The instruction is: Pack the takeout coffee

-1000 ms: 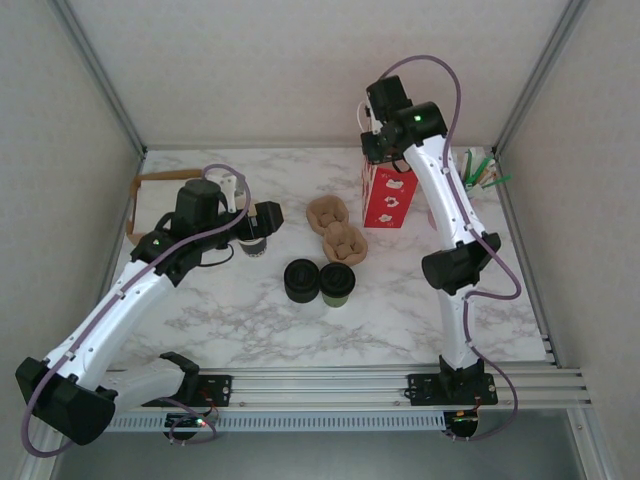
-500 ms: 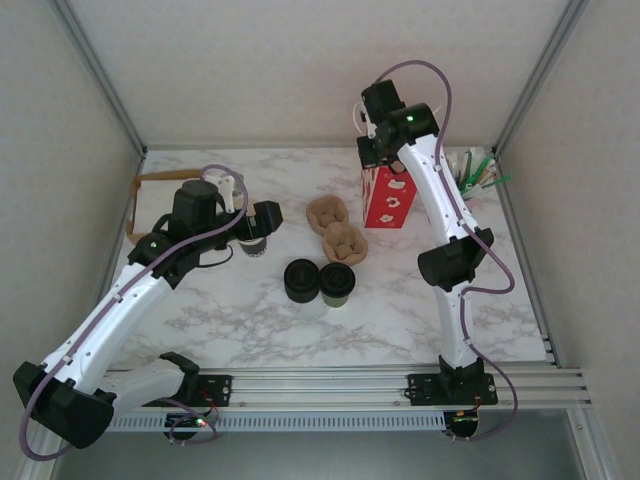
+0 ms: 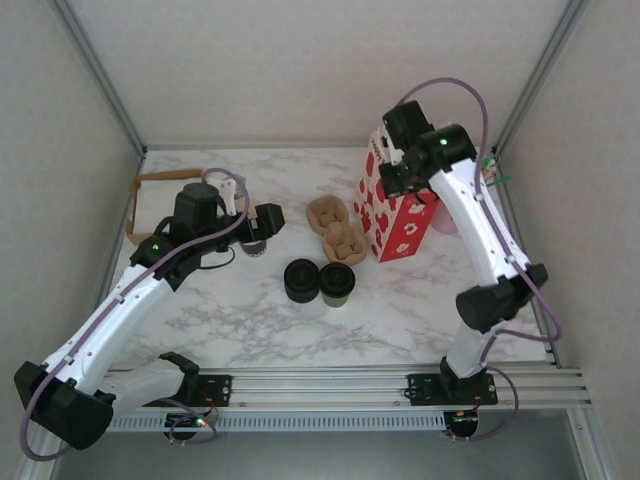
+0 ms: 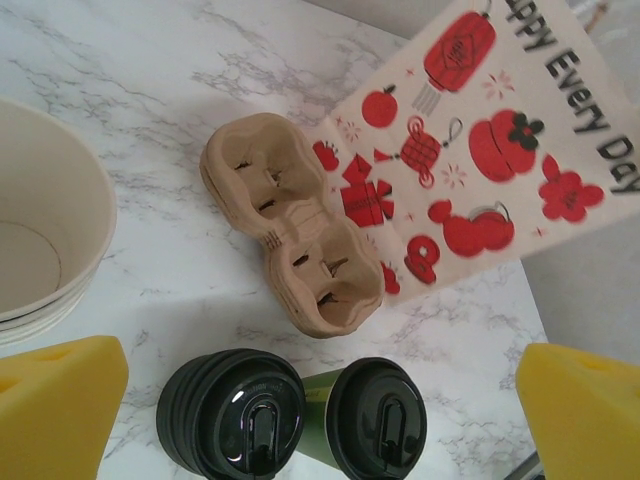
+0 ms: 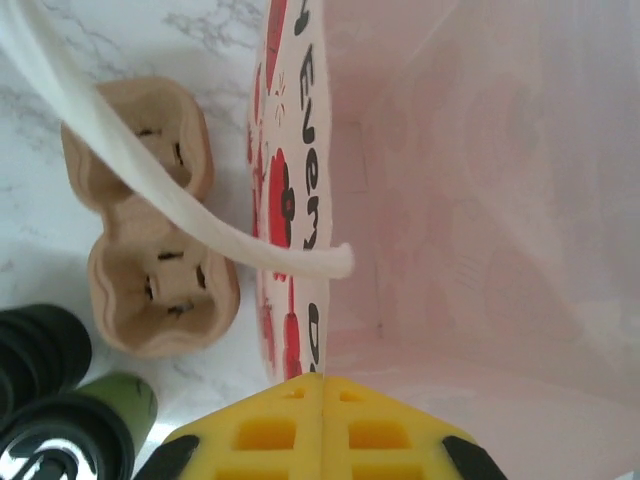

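Top external: takeout coffee [image 3: 337, 283] right of left claw [image 3: 268, 222].

Ahead of the wide-open left gripper [image 4: 320, 400], a lid stack [image 4: 230, 412] and the takeout coffee [image 4: 375, 418] stand side by side, a pulp carrier [image 4: 290, 235] and printed bag [image 4: 480, 150] beyond, stacked cups [image 4: 45, 240] beside one finger, bare marble [image 4: 150, 100] between.

Light: bright, even, from overhead.
Shadows: soft and faint at the paper bag [image 3: 398, 222] foot.
Glare: small glints on the stack of black lids [image 4: 232, 425] below the bag.
Blur: bag interior hazy.
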You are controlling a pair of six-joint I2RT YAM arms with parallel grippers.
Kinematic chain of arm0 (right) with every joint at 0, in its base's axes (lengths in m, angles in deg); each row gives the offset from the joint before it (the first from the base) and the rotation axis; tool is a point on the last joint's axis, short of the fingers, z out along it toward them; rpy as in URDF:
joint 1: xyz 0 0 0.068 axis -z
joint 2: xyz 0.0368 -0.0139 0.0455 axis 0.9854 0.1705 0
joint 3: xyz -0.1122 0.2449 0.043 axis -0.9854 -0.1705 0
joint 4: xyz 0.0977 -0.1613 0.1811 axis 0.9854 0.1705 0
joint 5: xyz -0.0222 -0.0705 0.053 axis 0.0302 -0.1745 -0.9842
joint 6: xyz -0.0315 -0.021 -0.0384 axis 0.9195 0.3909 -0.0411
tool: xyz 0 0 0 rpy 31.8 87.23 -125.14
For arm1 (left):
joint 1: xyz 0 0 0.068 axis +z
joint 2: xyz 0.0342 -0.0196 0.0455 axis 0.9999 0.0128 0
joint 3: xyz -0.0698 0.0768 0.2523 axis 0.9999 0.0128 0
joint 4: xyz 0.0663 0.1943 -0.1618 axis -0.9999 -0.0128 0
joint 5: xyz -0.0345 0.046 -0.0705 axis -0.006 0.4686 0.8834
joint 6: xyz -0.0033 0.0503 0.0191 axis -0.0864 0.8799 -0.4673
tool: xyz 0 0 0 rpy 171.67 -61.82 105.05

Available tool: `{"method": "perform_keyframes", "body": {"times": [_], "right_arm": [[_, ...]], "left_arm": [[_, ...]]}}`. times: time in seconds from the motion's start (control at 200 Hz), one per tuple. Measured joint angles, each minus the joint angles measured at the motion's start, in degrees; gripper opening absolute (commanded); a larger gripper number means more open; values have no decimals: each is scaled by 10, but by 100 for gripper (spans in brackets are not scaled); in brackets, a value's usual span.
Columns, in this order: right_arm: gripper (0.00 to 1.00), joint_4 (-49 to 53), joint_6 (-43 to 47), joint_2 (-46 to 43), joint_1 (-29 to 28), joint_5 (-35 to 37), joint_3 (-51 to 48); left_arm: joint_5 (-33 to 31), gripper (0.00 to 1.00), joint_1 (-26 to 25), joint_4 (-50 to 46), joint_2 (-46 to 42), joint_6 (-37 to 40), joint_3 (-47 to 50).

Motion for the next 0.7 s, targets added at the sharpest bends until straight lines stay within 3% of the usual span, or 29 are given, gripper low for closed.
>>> {"method": "perform_keyframes", "body": {"times": [0.33, 0.696], "right_arm": [[0, 9, -55, -149, -40, 42, -186], [0, 52, -137, -221, -67, 105, -272]], "left_arm": [[11, 99, -1, 18, 0, -7, 10], [13, 99, -18, 28, 0, -21, 12]]}}
